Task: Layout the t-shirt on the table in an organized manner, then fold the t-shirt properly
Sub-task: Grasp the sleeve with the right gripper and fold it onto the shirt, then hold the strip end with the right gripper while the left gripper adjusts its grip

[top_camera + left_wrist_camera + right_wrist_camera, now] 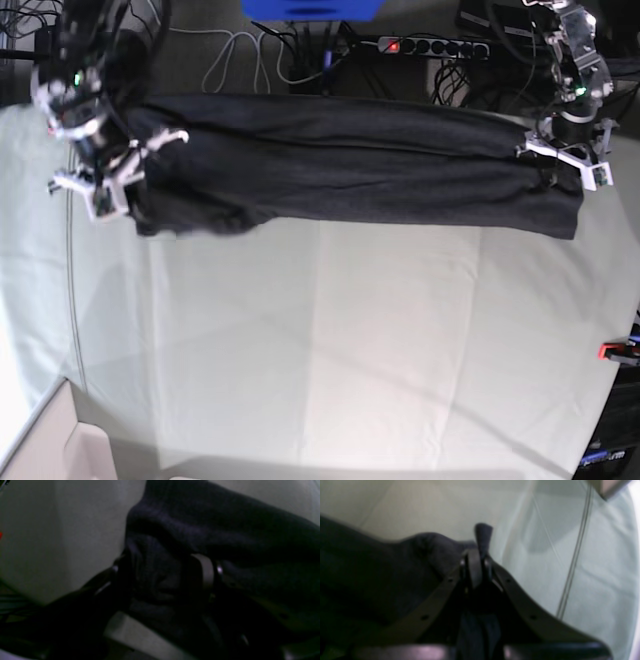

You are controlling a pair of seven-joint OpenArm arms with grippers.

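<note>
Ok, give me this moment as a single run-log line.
phase: layout | t-shirt: stretched between both arms above table | right gripper: shut on shirt corner | left gripper: cloth between fingers | fold: not started

Right gripper (477, 562) pinched tight on fold of t-shirt (395, 580), small tuft poking up past fingertips. Dark fabric spreads left. Pale table (595, 580) behind; thin cable (572, 572) runs down right side.
</note>
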